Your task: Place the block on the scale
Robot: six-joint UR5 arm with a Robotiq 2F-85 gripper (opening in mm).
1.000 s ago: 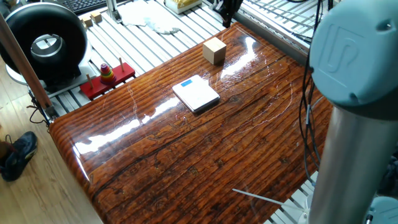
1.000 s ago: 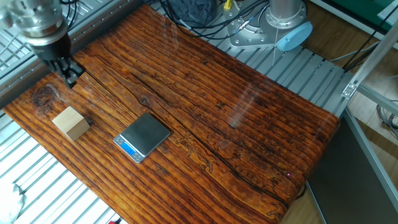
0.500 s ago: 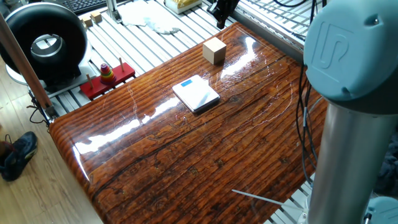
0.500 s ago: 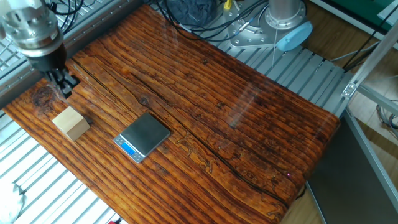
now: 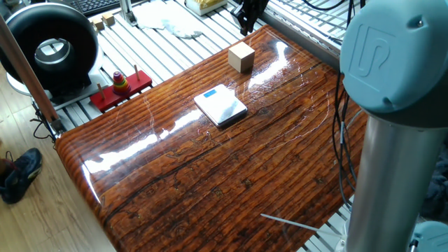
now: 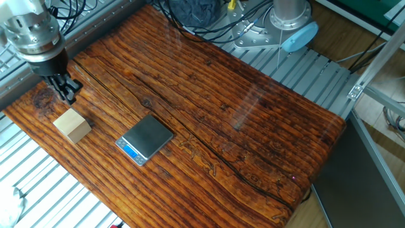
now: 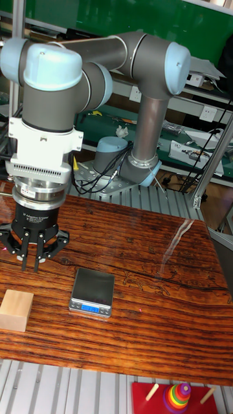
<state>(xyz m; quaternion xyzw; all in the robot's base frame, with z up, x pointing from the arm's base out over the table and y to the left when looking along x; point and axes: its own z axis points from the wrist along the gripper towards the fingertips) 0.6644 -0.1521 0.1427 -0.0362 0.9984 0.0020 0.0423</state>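
Since a second ago the claw (image 6: 67, 92) has drifted toward the block (image 6: 72, 125), while block and scale (image 6: 145, 137) lie unmoved on the bench (image 6: 253, 126). Its fingers hang close together and empty — the reach step, judging by this. The block sits just below and beside the claw, not yet touched; the scale lies further off to one side of the block. Next, the claw likely needs to centre over the block, spread — then descend.
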